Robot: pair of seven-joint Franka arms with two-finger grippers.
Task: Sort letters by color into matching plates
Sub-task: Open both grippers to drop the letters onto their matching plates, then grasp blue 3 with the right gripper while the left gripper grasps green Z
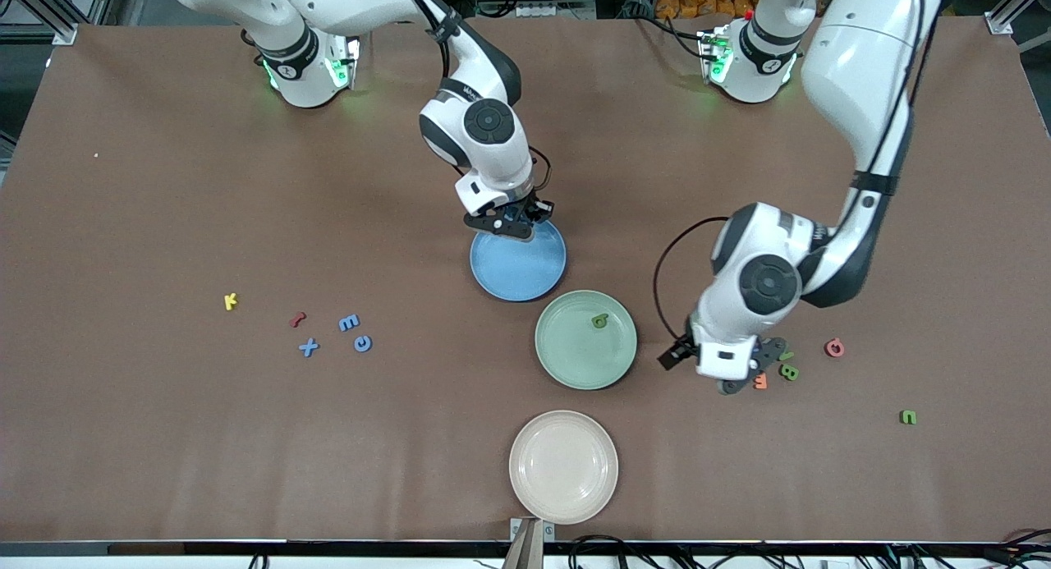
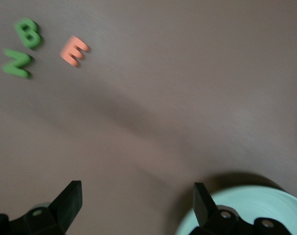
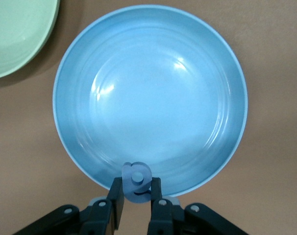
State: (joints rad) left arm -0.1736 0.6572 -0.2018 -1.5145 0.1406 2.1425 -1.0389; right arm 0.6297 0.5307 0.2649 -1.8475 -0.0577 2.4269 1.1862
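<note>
Three letters (image 1: 787, 370) crowd under left end effector (image 1: 759, 370), fingers spread.

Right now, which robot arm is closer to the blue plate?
The right one. The right gripper hangs over the blue plate's rim, shut on a blue letter. The left gripper is open, down by the green plate at the left arm's end.

Plates — blue (image 1: 518, 263), mint green (image 1: 585, 339), beige (image 1: 563, 466) — on brown table (image 1: 164, 438).
</note>
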